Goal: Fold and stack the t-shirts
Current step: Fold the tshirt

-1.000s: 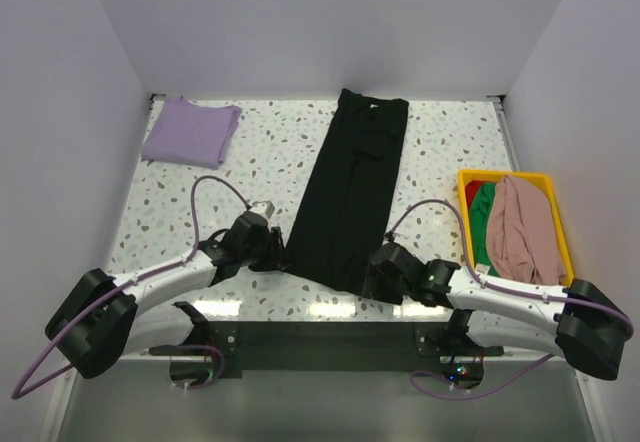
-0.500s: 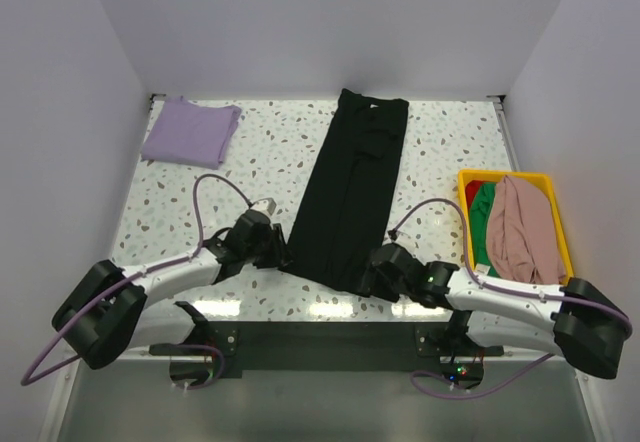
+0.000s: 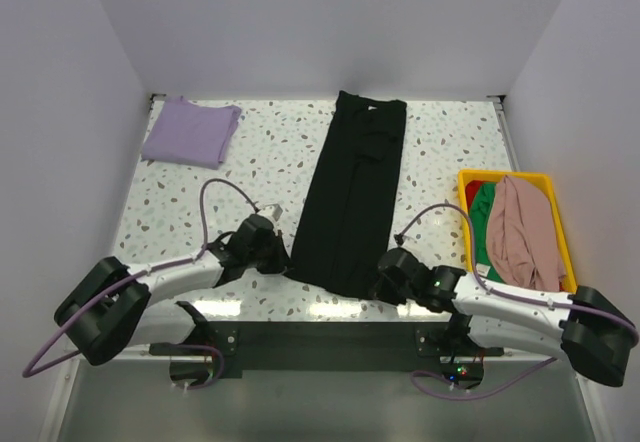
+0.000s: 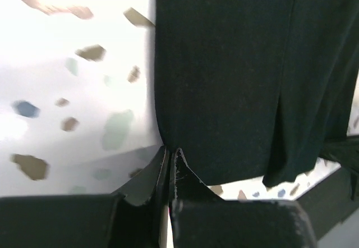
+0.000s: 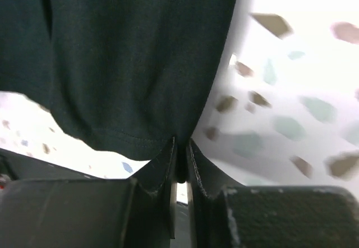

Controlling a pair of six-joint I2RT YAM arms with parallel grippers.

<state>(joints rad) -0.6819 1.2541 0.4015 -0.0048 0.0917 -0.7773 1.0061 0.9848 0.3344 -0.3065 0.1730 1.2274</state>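
The black t-shirt lies as a long narrow strip down the middle of the table, its near hem toward the arm bases. My left gripper is shut on the near left corner of its hem; in the left wrist view the gripper pinches the edge of the dark cloth. My right gripper is shut on the near right corner, and in the right wrist view a bit of cloth shows between the closed jaws of the gripper. A folded lavender t-shirt rests at the far left corner.
A yellow bin stands at the right edge, holding a dusty pink t-shirt, a green one and some red cloth. Speckled tabletop lies bare between the lavender and black t-shirts. White walls close in on three sides.
Both grippers have gone from open to shut on the black t-shirt's near corners. Both arms shifted slightly, and the right gripper sits a little nearer the table's front edge.
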